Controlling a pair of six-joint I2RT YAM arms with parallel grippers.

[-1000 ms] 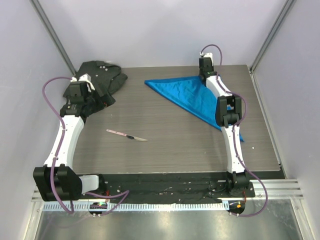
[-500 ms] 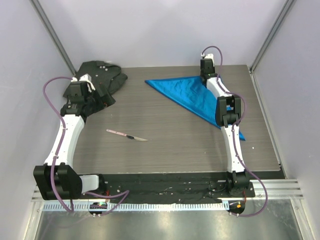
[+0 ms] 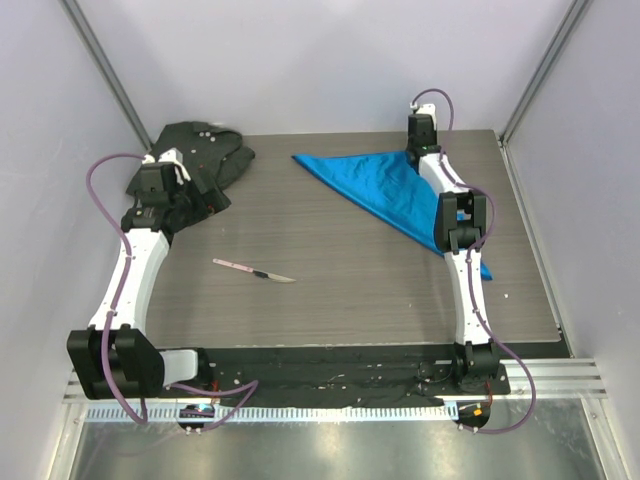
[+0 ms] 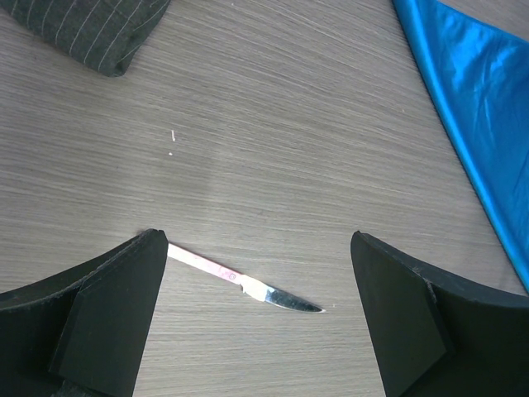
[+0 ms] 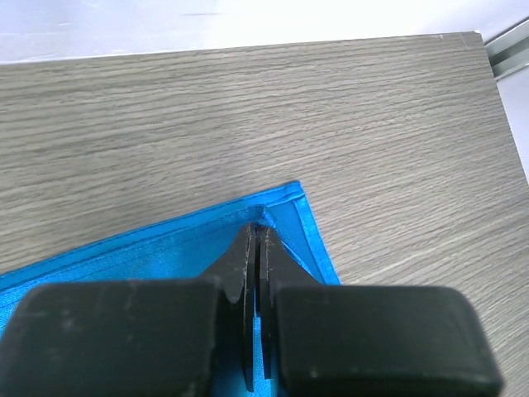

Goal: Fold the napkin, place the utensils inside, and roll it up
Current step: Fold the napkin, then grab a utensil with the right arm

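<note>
Top external view gives me the napkin (image 3: pixel 385 190) lying as a flat blue triangle on the far right part of the table (image 3: pixel 330 300). One point reaches toward the far centre, and its near tip is partly hidden under my right arm. The knife (image 3: pixel 252 270) lies by itself on bare wood left of centre, well apart from the cloth, with its pink handle to the left and its blade pointing right. A dark shirt (image 3: pixel 200 160) is bunched in the far left corner, and my left arm hangs over its near edge. On the left wrist camera, the left gripper (image 4: pixel 256 238) has its jaws spread wide with nothing between them. The knife shows on the table below the gap, and a corner of the striped shirt sits at the top left. On the right wrist camera, the right gripper (image 5: pixel 257 236) is clenched tight, fingers pressed together, pinching the napkin just inside its far corner. The fabric puckers slightly at the tips, and the hemmed edge runs just beyond them.
</note>
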